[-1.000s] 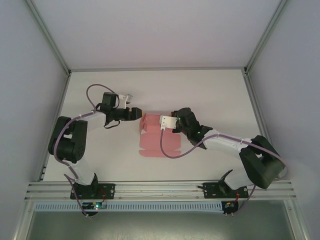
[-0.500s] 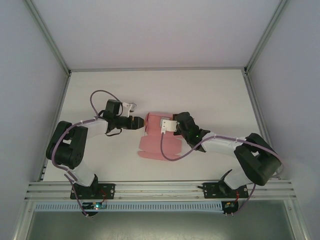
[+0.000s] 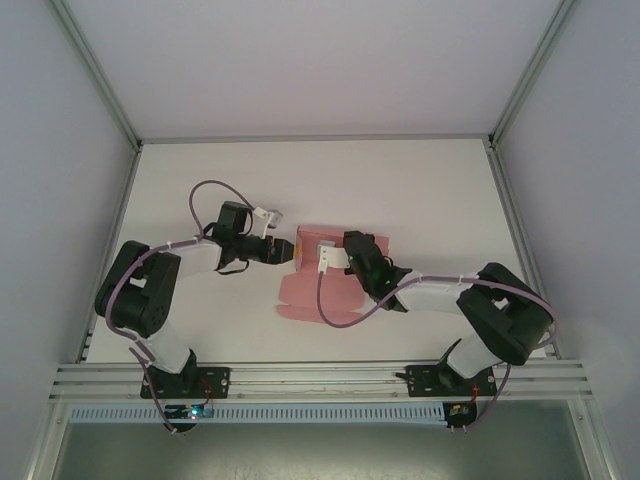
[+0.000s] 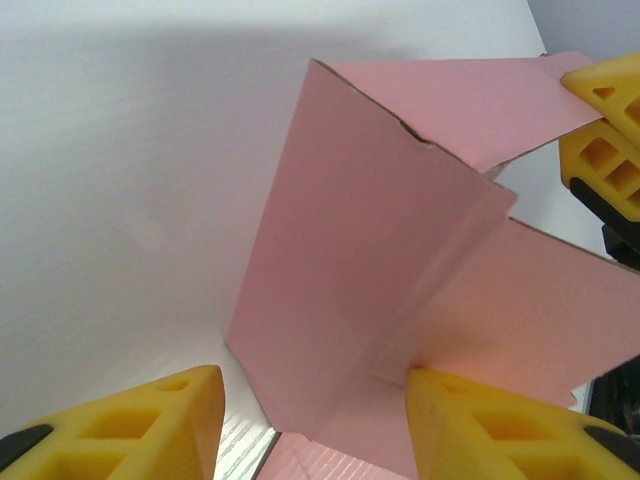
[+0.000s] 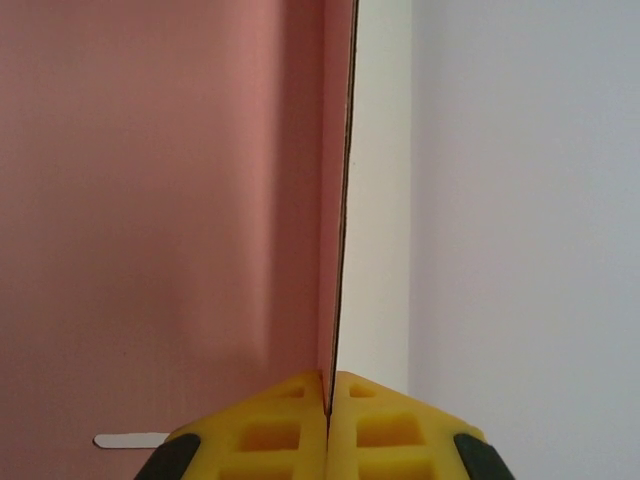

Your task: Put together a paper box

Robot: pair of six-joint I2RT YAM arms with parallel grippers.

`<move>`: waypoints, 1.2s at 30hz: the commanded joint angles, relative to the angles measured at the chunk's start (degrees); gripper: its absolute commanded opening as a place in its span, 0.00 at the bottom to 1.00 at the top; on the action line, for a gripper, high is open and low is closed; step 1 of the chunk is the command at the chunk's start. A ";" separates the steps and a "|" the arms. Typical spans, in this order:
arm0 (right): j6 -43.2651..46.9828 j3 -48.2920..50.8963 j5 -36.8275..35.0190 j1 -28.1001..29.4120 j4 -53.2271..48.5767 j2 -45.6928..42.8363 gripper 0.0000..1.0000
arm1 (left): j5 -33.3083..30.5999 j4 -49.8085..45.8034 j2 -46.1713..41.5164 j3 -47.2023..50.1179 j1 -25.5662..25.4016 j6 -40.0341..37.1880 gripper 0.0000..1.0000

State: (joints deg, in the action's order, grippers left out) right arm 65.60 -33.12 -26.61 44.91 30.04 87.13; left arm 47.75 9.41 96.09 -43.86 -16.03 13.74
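Jaws of left gripper [image 4: 315, 400] narrow around paper box [image 4: 370, 250] flap mid-frame, not yet gripping; right gripper [image 5: 328, 385] stays clamped on it: fold nears.

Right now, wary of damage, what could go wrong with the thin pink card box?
The right gripper pinches a raised panel of the thin pink card box; pulling might tear it. The left gripper straddles a folded corner, jaws open; closing could crush that fold.

Black-and-white arms [image 3: 190, 255], purple cables [image 3: 320, 295], yellow cellular gripper fingers [image 4: 150, 420]
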 commanded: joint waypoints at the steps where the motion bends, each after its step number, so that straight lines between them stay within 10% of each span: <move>1: 2.28 1.11 -2.17 1.83 -0.99 -1.32 0.00 | 5.51 4.31 0.05 -0.99 -1.76 -0.78 0.53; 17: 2.91 4.50 -7.41 8.98 -0.42 -4.28 0.00 | -11.83 3.08 -5.25 3.13 -6.78 -6.78 0.52; 36: -2.42 5.41 -9.12 11.96 -4.60 -2.10 0.00 | -33.43 29.35 -1.70 8.31 -11.98 -2.98 0.27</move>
State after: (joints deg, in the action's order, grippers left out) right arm 64.38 -28.10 -39.40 56.12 30.70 83.22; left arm 19.92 31.03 92.88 -32.88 -27.44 10.74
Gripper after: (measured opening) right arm 0.061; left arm 0.271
